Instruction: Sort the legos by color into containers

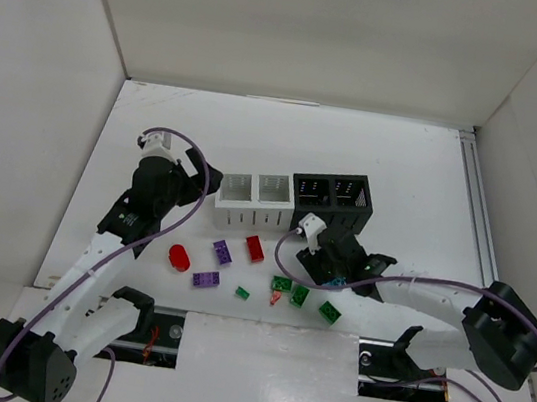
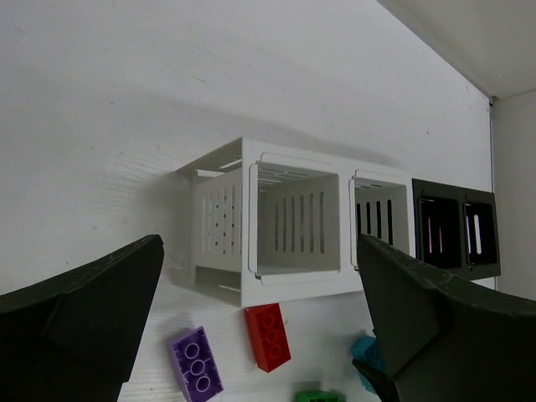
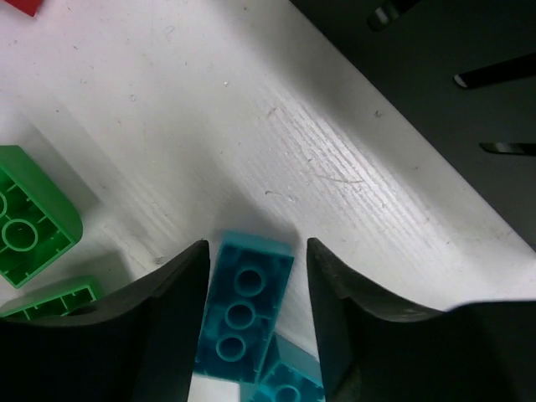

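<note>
**A:** How many legos are out, counting from the near edge?

**B:** Nearest on the table (image 1: 433, 185) are four green legos (image 1: 330, 312) (image 1: 300, 295) (image 1: 281, 284) (image 1: 243, 293), with a tiny red bit (image 1: 275, 298) among them. Then come two purple bricks (image 1: 205, 279) (image 1: 222, 252) and a red round piece (image 1: 179, 256). A red brick (image 1: 255, 249) lies just at 6 o'clock of the white bins. The right wrist view shows two teal ones.

**A:** And the containers?

**B:** There are four, joined in a row farther back. Two white bins (image 1: 235, 188) (image 1: 272, 189) sit at the 9 o'clock end and two black bins (image 1: 313, 189) (image 1: 350, 193) at the 3 o'clock end.

**A:** The grippers?

**B:** The right gripper (image 3: 256, 244) is low at 6 o'clock of the black bins. Its fingers (image 3: 176, 318) stand narrowly either side of a teal brick (image 3: 244, 306) that lies flat on the table. One finger is close against the brick and a gap shows at the other, so it is not clamped. The second teal piece (image 3: 289, 387) touches that brick's near end.

**A:** And the left?

**B:** The left gripper (image 2: 260, 243) hangs at 9 o'clock of the white bins. It is spread wide and holds nothing.
</note>
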